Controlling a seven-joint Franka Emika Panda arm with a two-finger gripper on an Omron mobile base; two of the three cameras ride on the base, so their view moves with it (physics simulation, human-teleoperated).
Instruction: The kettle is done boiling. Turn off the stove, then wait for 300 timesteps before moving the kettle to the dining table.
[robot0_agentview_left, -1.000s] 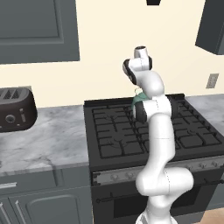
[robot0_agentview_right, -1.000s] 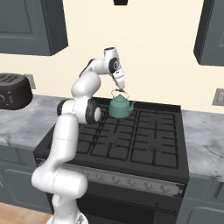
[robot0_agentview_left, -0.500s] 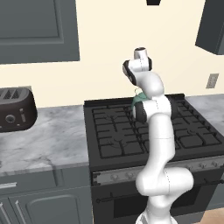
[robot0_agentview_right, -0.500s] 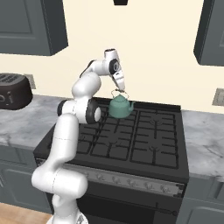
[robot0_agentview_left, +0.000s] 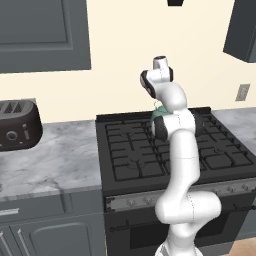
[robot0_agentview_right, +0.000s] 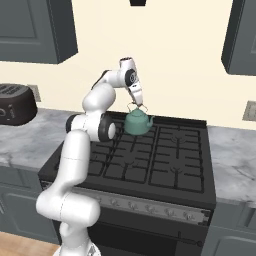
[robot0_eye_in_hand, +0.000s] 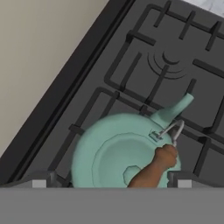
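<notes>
The kettle (robot0_agentview_right: 137, 121) sits on the grate over a rear burner of the stove (robot0_agentview_right: 165, 160), toward the back wall; in the left base view its teal body (robot0_agentview_left: 159, 114) is mostly hidden behind the arm. From the hand view the kettle (robot0_eye_in_hand: 124, 153) lies directly below the camera, its spout pointing toward the neighbouring burner and its brown-topped wire handle arching over the lid. The gripper (robot0_agentview_right: 140, 104) is down at that handle, its jaws spread wide with the handle between them; whether they touch the handle I cannot tell. A silver strip of knobs (robot0_agentview_right: 150, 209) runs along the stove's front. On the marble bench (robot0_agentview_left: 45, 160) beside the stove stands a dark toaster (robot0_agentview_left: 17, 125).
</notes>
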